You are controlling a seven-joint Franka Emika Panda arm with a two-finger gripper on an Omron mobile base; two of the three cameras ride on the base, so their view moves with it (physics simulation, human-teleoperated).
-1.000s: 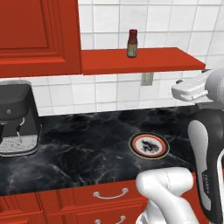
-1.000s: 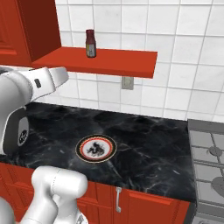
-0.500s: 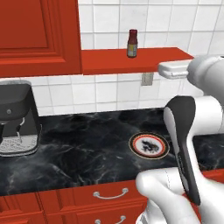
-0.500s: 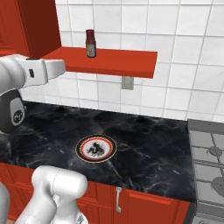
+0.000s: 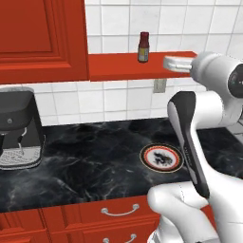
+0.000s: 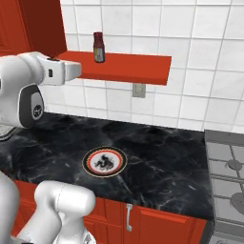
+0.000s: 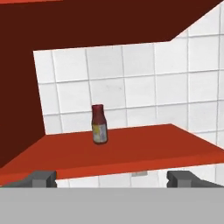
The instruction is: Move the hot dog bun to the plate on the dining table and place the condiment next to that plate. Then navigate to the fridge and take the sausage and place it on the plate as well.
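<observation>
The condiment (image 5: 143,47) (image 6: 98,47) (image 7: 99,124), a small bottle with a dark red cap and pale label, stands upright on a red wall shelf (image 5: 118,66) (image 6: 128,64) (image 7: 131,148). My gripper (image 5: 166,62) (image 6: 78,70) (image 7: 111,179) hovers at shelf height, in front of the shelf edge and a short way from the bottle, pointing at it. Its jaws are open wide with nothing between them. The hot dog bun, the plate, the dining table, the fridge and the sausage are out of view.
A small white plate with a dark and orange rim (image 5: 161,158) (image 6: 105,161) lies on the black marble wall counter (image 5: 85,166). A coffee machine (image 5: 19,128) stands at the left, a stove (image 6: 228,167) at the right. A red cabinet (image 5: 42,38) hangs left of the shelf.
The arm has lifted and swung the hand from beside the shelf's end up to shelf level, closer to the bottle. The jaws stay open.
</observation>
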